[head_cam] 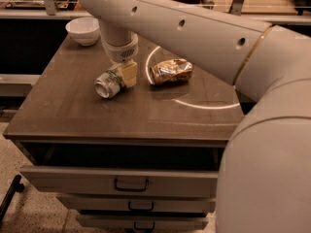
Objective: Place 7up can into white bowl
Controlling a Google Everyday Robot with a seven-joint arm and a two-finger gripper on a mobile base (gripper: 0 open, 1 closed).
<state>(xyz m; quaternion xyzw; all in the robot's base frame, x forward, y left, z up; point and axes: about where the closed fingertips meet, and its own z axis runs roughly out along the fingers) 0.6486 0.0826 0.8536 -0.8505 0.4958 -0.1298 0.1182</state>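
Observation:
The 7up can [108,85] lies on its side on the dark table top [73,115], left of the middle, with its silver top facing front-left. My gripper [122,76] comes straight down from the white arm and sits right at the can's rear end, touching it. The white bowl [83,30] stands upright and empty at the table's back left corner, apart from the can and behind it.
A shiny gold-brown crushed drink can [171,72] lies just right of the gripper. My large white arm [204,33] crosses the right side of the view. Below the table top a drawer [121,178] stands pulled out. A shelf runs behind the table.

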